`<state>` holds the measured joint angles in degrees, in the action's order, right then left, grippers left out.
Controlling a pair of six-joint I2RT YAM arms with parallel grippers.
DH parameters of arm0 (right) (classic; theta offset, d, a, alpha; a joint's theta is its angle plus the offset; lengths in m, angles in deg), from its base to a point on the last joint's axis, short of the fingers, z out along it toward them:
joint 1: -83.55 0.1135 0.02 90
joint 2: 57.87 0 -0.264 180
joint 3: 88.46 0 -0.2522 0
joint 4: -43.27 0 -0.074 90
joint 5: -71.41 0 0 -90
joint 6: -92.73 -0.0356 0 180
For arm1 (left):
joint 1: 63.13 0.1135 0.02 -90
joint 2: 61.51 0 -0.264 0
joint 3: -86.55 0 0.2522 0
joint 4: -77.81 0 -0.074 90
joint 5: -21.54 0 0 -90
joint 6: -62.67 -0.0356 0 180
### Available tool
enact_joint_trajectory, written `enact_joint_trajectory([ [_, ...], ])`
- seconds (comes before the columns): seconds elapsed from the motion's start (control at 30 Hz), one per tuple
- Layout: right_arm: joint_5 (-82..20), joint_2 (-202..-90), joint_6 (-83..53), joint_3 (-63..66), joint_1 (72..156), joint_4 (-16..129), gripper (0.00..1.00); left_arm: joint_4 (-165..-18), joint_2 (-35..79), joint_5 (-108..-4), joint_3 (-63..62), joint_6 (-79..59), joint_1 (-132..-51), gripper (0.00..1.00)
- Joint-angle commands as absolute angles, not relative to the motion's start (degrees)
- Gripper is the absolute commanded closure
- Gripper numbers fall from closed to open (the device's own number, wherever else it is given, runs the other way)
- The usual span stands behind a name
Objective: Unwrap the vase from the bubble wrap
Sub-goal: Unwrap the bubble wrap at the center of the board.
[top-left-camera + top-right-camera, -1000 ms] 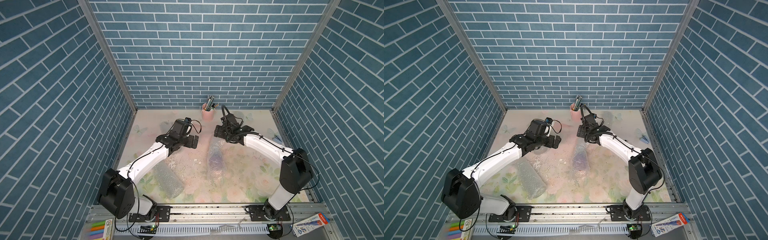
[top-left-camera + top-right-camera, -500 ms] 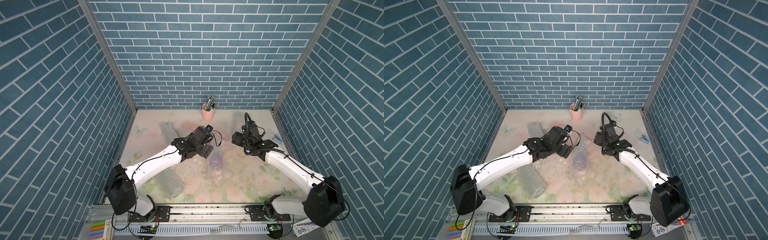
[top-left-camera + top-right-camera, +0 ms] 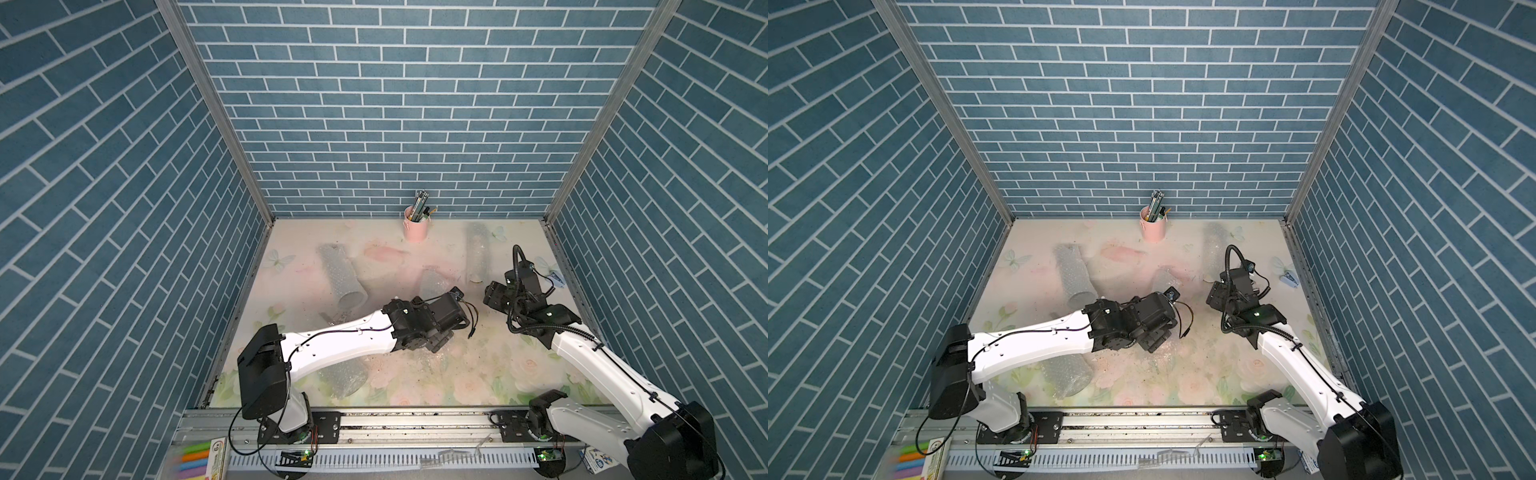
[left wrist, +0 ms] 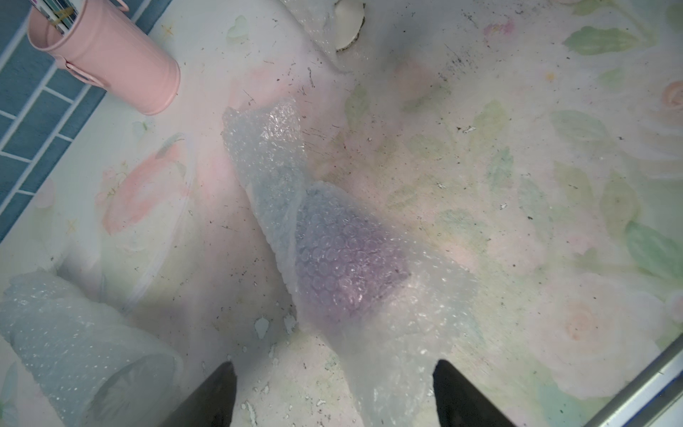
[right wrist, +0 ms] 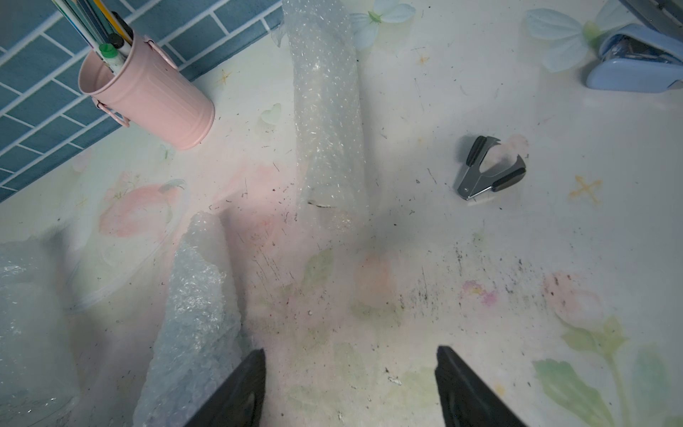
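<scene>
Two grippers are hovering over the table [image 3: 490, 374], and the left gripper [image 4: 332, 369] is sitting nearer the job. Its fingers [image 4: 214, 395] are standing spread, pinching nothing, with the loose tail of the bubble wrap [image 4: 388, 332] lying between them. The purple vase [image 4: 347, 251] is showing through the wrap just ahead. In both top views the bubble wrap [image 3: 432, 284] is lying at the frame's centre, its long axis running up and down the picture, mostly hidden under the left wrist, only its upper end peeking out. The right gripper [image 5: 351, 355], also spread and empty, is hanging to its right over bare table, so the left looks better placed to catch the tail.
</scene>
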<state>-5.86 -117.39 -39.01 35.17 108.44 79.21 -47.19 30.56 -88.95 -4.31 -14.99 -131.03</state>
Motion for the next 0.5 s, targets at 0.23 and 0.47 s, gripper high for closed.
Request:
enact_joint_trajectory([
  [0.23,-5.0,-111.5,-40.5,38.2,106.7,81.9,0.28,-43.6,37.5,-86.1,-9.0,-8.2,-132.3,0.40],
  [0.47,-4.4,-111.4,-39.4,38.7,106.4,82.3,0.28,-43.2,39.5,-85.5,-9.5,-7.3,-131.5,0.67],
])
